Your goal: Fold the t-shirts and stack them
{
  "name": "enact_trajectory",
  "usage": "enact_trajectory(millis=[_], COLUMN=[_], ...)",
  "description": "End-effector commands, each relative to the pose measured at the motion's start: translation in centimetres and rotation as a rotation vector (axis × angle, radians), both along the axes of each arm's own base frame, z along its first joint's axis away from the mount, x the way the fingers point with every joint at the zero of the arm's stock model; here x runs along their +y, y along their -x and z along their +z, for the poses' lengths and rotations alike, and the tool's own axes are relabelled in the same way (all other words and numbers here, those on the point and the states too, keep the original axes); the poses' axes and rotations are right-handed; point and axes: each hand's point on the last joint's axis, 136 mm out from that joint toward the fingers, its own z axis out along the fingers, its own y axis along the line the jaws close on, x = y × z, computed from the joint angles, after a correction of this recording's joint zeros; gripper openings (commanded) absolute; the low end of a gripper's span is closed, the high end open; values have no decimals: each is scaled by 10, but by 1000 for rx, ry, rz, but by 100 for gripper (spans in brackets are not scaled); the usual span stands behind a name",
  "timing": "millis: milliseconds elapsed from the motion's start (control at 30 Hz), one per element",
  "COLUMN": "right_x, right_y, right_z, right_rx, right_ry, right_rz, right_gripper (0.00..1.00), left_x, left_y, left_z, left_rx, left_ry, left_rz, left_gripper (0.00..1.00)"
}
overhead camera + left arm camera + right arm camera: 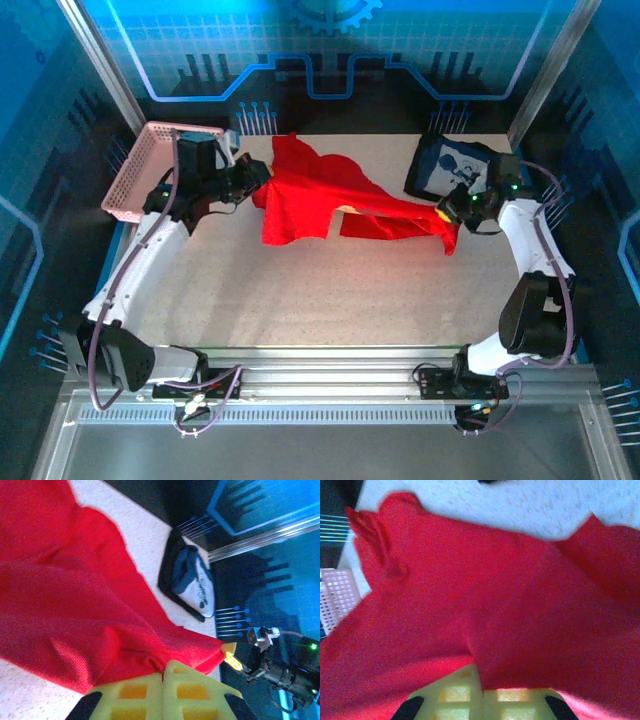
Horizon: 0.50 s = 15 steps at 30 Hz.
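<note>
The red t-shirt [330,200] hangs stretched between both grippers above the middle back of the table. My left gripper [262,180] is shut on its left edge, and the cloth bunches into the closed yellow jaws [164,672]. At the shirt's right end my right gripper [445,213] is also shut on it, with red cloth [495,595] draped over the closed jaws [480,680]. The left wrist view shows the red cloth [75,605] running to the right gripper's yellow tip [231,659]. A folded navy t-shirt [450,168] with a white graphic lies at the back right, also in the left wrist view [192,580].
A pink lattice basket [150,165] stands at the back left corner, behind the left arm, and its edge shows in the right wrist view [337,597]. The beige tabletop [330,290] stretches in front of the shirt. Metal frame posts rise at the back corners.
</note>
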Motion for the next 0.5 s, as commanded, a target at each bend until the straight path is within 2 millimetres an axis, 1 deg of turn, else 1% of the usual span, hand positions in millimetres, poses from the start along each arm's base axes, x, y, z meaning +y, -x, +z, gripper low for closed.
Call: enact_trajectory(millis=[0,67,133,233,300,367,400,467], right_x=[-16,-26,-36,-41,-39,-35,-33,-29], right_y=[1,-3,-8,-14,-16,-13,-10,-1], right_z=[59,78,95,110,114,114,110,99], right_rx=[-124,-171,-207,-238,-238,-239,-230,-208], right_ry=[11,3,5,-2,-6,-8,-10,-12], right_rz=[6,-1,-2,26,46,61,68,75], right_gripper=[0,0,0,0,0,0,0,0], left_x=[-4,-7,-9,-12,-14,-15,-14,-10], left_y=[7,2,-5,-15,-21,-23,-23,-22], left_z=[39,49,66,90,101,105,104,92], left_rx=[-98,-123,-169,-231,-255,-265,-263,-239], left_ry=[30,52,60,56,48,42,33,20], left_rz=[-43,-48,-54,-65,-77,-83,-83,-76], left_gripper=[0,0,0,0,0,0,0,0])
